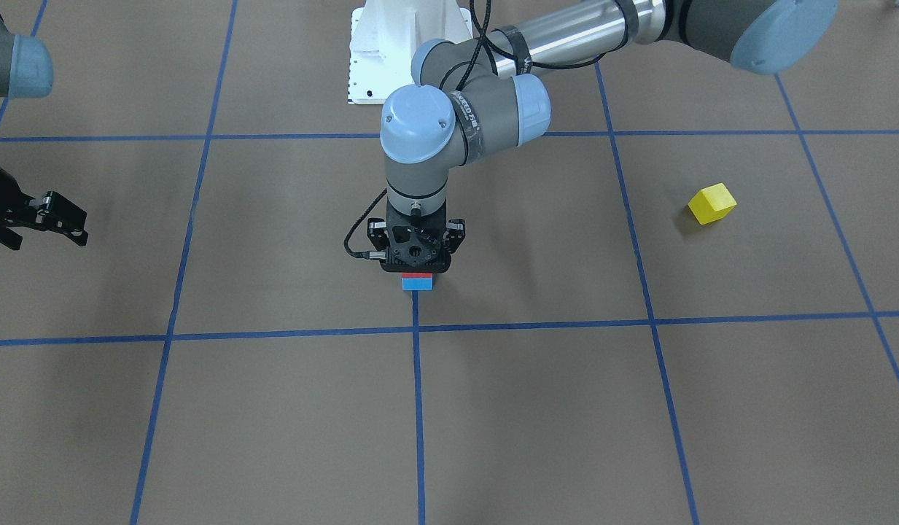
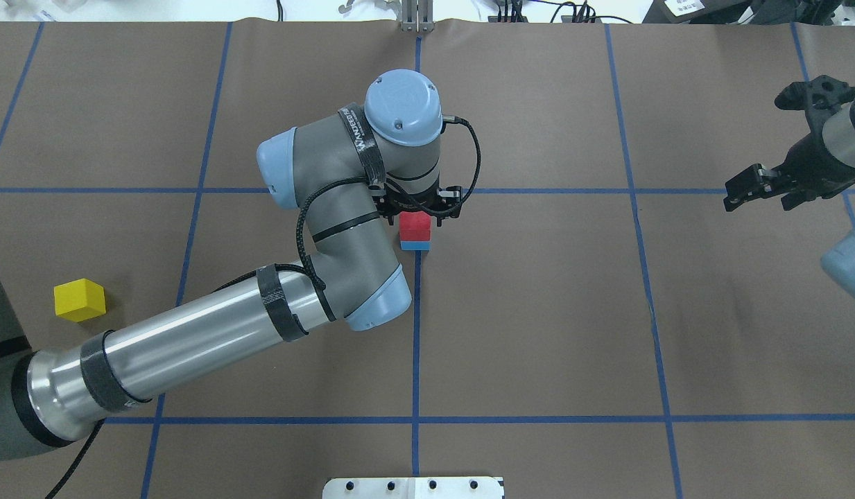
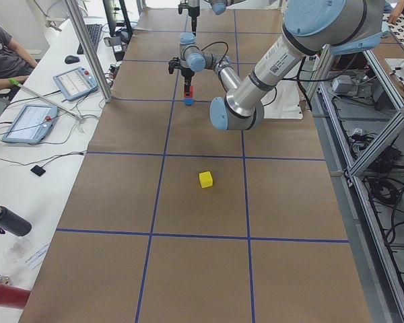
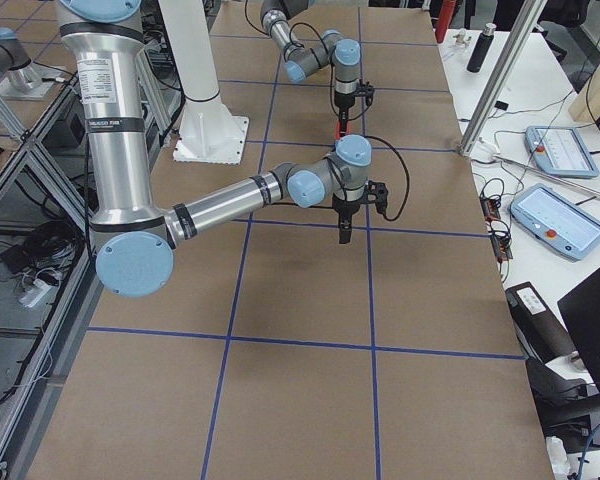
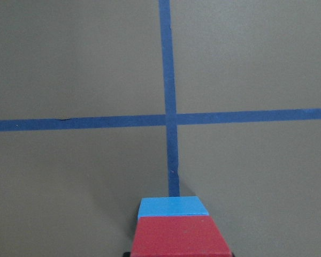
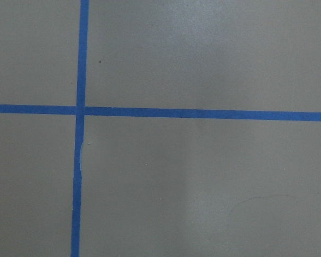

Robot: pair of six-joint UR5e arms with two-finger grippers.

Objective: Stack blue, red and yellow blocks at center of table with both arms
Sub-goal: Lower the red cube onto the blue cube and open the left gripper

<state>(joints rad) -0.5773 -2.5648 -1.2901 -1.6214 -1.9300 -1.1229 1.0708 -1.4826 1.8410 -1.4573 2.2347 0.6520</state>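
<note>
While the brown counter (image 2: 538, 312) gridded with thin blue tape lines stretches beneath it, the grey-and-silver left arm (image 2: 191, 346) reaches to the middle crossing, and the matching right arm (image 2: 847, 138) hangs at the far edge. The black two-finger left end effector (image 2: 417, 211) points straight down over the stack and is opening just above its top cube, not clamped on it. The black right end effector (image 2: 756, 196) hovers with jaws spread, holding nothing. At the crossing, a small matte red cube (image 2: 415, 223) sits squarely on a light blue cube (image 2: 415, 244). A yellow cube (image 2: 80, 299) lies alone, well apart on the left arm's side.
</note>
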